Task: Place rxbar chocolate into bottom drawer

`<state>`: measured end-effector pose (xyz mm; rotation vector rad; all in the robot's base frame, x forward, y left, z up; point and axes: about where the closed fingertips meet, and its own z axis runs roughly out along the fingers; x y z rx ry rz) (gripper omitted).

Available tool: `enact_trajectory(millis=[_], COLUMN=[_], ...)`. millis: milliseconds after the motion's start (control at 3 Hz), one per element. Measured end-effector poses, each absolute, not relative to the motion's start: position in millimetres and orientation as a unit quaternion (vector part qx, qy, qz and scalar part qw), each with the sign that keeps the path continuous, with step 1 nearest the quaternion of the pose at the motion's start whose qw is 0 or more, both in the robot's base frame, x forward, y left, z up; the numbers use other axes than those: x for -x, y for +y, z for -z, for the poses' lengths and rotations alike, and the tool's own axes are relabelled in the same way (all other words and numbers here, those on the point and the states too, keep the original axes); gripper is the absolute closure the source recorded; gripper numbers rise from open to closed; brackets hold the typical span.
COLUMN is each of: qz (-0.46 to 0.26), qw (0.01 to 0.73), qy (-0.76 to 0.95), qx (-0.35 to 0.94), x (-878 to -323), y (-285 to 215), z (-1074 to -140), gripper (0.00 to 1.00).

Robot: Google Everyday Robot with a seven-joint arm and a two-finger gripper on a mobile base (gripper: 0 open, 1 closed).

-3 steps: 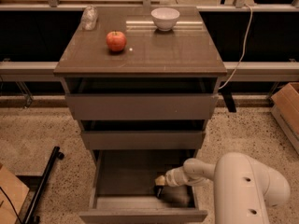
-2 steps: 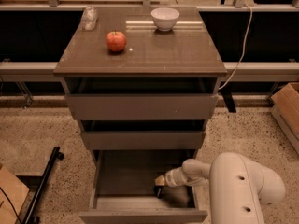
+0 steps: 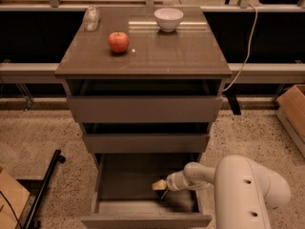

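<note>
The bottom drawer (image 3: 119, 180) is pulled open at the foot of the grey-brown cabinet, and its inside is dark. My gripper (image 3: 161, 187) reaches into it from the right on a white arm (image 3: 248, 190) and sits low over the drawer floor, right of the middle. A small dark shape (image 3: 165, 194) lies just under the gripper; I cannot tell whether it is the rxbar chocolate. No black-wrapped bar shows anywhere else.
On the cabinet top stand a red apple (image 3: 118, 41), a white bowl (image 3: 168, 18) and a clear wrapped item (image 3: 91, 18). The two upper drawers (image 3: 143, 109) stand slightly out. A cardboard box (image 3: 293, 111) is at the right and a black pole (image 3: 45, 187) at the left on the floor.
The arm's white body has shifted slightly to the left. The gripper stays at almost the same spot inside the bottom drawer.
</note>
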<state>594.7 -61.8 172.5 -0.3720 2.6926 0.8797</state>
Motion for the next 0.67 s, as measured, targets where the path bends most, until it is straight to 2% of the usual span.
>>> enact_trajectory(millis=[333, 667], qz=[-0.306, -0.306], qw=[0.141, 0.141], qy=[0.933, 0.933], qx=[0.129, 0.129], x=[-593.6, -593.5], y=[-60.2, -60.1], z=[-171.5, -171.4], gripper=[0.0, 0.0])
